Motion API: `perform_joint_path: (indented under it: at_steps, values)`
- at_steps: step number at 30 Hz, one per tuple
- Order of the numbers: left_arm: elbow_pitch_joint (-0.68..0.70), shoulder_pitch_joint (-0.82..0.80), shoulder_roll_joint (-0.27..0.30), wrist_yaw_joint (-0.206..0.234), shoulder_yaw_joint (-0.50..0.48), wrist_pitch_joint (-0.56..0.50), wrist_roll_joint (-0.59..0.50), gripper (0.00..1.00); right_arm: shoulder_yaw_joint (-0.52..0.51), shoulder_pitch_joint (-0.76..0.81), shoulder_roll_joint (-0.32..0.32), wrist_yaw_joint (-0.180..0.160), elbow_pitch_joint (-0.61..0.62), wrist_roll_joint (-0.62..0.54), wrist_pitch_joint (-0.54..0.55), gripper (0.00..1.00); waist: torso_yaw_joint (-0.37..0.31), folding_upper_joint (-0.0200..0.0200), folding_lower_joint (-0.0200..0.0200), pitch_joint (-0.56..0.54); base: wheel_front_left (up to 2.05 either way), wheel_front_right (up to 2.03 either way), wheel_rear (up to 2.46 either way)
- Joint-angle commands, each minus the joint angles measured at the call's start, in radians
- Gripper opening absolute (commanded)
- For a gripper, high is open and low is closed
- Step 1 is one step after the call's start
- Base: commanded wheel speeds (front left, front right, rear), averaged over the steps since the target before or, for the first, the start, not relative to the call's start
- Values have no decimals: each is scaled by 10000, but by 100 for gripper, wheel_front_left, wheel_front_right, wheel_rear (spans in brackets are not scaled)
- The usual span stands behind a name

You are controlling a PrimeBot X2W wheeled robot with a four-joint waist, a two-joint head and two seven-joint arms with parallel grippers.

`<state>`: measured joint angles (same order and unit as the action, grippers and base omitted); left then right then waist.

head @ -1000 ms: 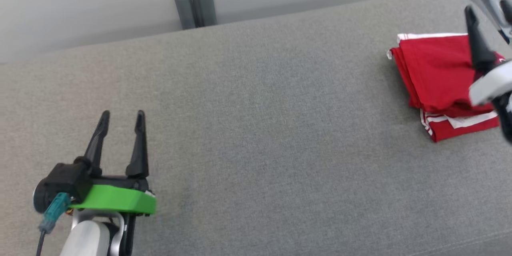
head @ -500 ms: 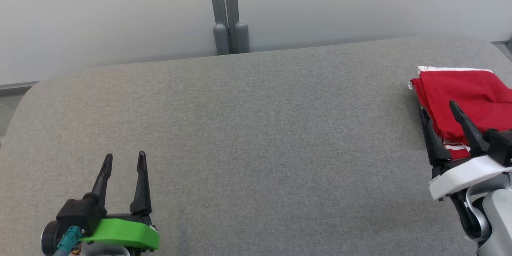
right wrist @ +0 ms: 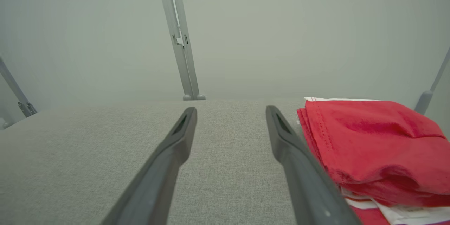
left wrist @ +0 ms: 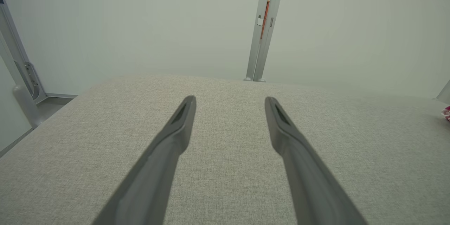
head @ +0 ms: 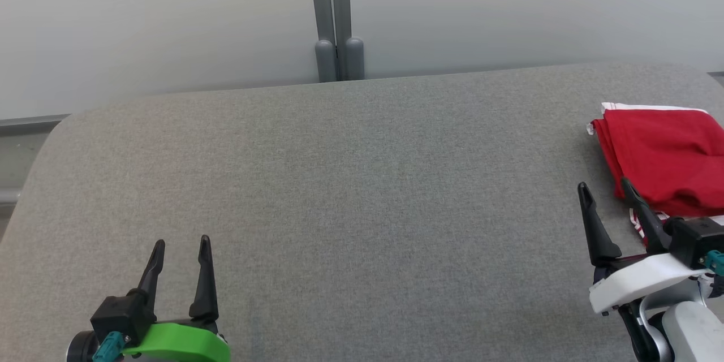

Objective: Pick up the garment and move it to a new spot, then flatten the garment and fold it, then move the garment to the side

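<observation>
Red cloth garment with white trim [head: 667, 158] sits folded in a stack at the right end of the grey fabric-covered table [head: 362, 181]. My right gripper [head: 604, 185] hangs just beside it, 2 fingers spread wide, empty. My left gripper [head: 182, 241], toward the table's left end, gapes empty too.

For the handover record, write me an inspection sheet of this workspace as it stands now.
Surface: grey fabric-covered table, flat.
Job's things: red garment with white trim, folded, at the table's right end.
Clutter: nothing seen.
Grippers: left gripper open and empty over bare fabric, near left; right gripper open and empty, by the garment's near left corner.
Cables: teal connector at the left gripper's base; no loose cable seen.
Surroundings: pale wall and grey upright post behind the table.
</observation>
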<state>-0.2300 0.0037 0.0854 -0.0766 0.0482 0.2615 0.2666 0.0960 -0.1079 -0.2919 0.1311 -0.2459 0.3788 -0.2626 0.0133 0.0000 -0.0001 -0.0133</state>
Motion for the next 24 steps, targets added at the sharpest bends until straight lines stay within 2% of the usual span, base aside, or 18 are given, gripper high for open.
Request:
perform_joint_path:
  at_steps: [1,24]
  values:
    - [-28,3,-19,-70,-45,44,-54,100,65,9,37,-6,-8,-20,-25,100,-6,0,1,6,0,0,0]
    - [-243,-246,-231,-417,-102,44,-509,100,357,-164,149,-6,54,163,-25,100,-131,0,1,14,0,0,0]
